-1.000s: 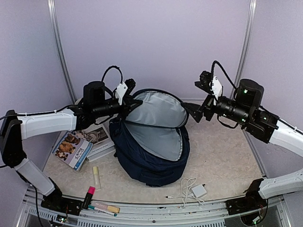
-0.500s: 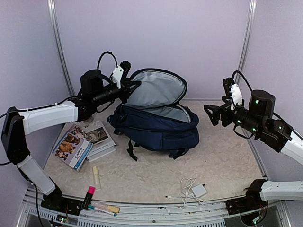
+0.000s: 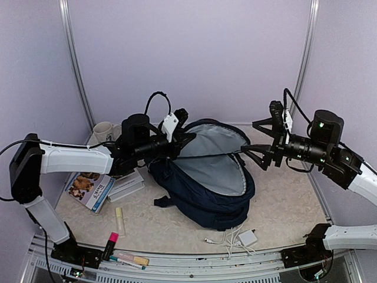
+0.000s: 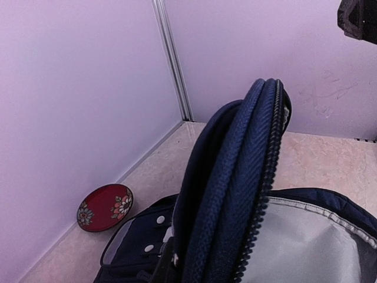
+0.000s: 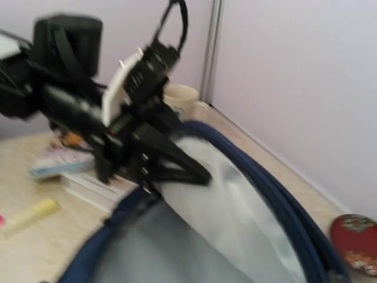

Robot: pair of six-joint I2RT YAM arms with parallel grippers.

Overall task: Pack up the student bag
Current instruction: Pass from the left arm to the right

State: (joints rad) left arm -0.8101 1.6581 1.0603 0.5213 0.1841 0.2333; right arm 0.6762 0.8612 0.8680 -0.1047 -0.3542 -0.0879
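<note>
- Far left on the table [image 3: 288, 203], a stack of books [image 3: 97, 187] lies flat. A pale mug [image 3: 105, 131] stands behind it near the wall. Both are outside the bag.
- Along the near edge lie a yellow highlighter [image 3: 119, 221], a pink-capped marker [image 3: 111, 242] and some pens [image 3: 131, 260], all loose and unpacked.
- The left gripper [image 3: 186, 137] is clenched on the zipper rim of the lid flap, lifting it so the grey lining faces up.
- The student bag [image 3: 200, 203] lies mid-table between the two arms, its main compartment unzipped and gaping. Only lining shows inside; the top view reveals nothing packed.
- A red flowered plate [image 4: 105, 207] sits by the wall behind the bag and shows only in the wrist views.
- A white charger with its cable [image 3: 238, 237] rests just in front of the bag, at its lower edge.
- The right gripper [image 3: 263, 150] hangs at the right end of the flap's rim. Its jaws are spread wide and grasp nothing, and I cannot tell whether it touches the fabric.
- As I judge it, opening the bag is done and loading has not begun. The books, pens, highlighter, marker and charger are all left to go in, and then the zip has to be closed.
</note>
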